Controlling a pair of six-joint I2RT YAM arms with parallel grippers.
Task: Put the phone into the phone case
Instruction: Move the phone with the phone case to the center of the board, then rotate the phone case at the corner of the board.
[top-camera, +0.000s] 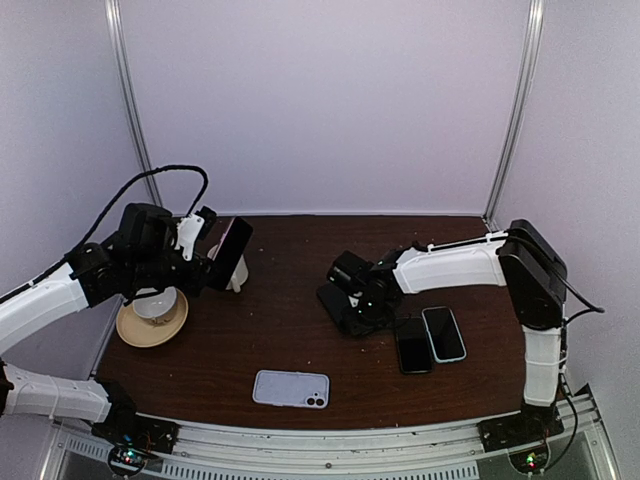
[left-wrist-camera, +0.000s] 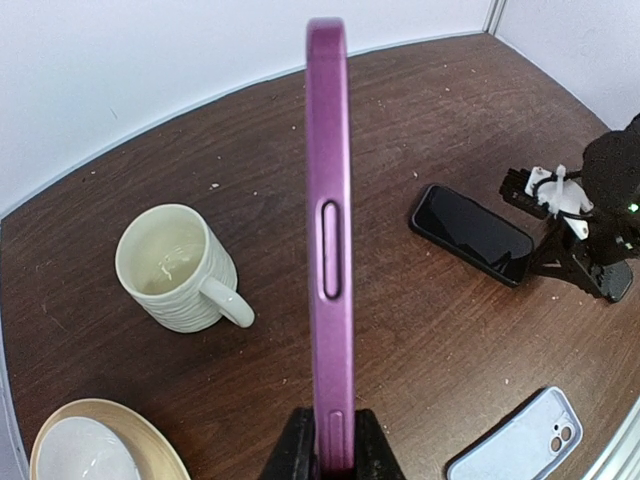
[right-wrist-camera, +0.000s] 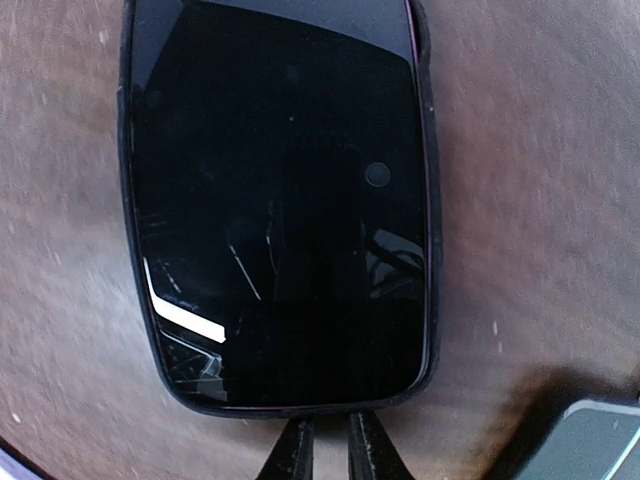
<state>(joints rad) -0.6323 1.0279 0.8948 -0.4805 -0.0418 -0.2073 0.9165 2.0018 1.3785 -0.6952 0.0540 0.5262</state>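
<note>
Checking in from the remote station. Dark wood bench (top-camera: 300, 250), both arms out over it. The left arm (top-camera: 40, 300) is bent up and in, with the left gripper (left-wrist-camera: 332, 440) lifted off the bench and clamped on the bottom end of the purple case (left-wrist-camera: 328, 230), held upright. The right arm (top-camera: 450, 265) stretches left and low, with the right gripper (right-wrist-camera: 328, 435) down at the bench.

The top cam mostly gives me the layout. Two spare phones (top-camera: 428, 340) lie side by side near the right edge, and a blue phone (top-camera: 291, 388) sits up front, camera side up. It could be just a case, I can't tell.

The left wrist cam sees the case edge-on, and past it the phone (left-wrist-camera: 470, 232) flat on the bench, screen up, right beside the right gripper. The right wrist cam fills up with that same phone. The fingertips are nearly together at its near edge, but I can't tell whether they're pinching it or just touching.

The mug (left-wrist-camera: 175, 267) and bowl (left-wrist-camera: 90, 450) are on the left. The bowl is cut off by the frame there, and the mug is half hidden behind the case from above.
</note>
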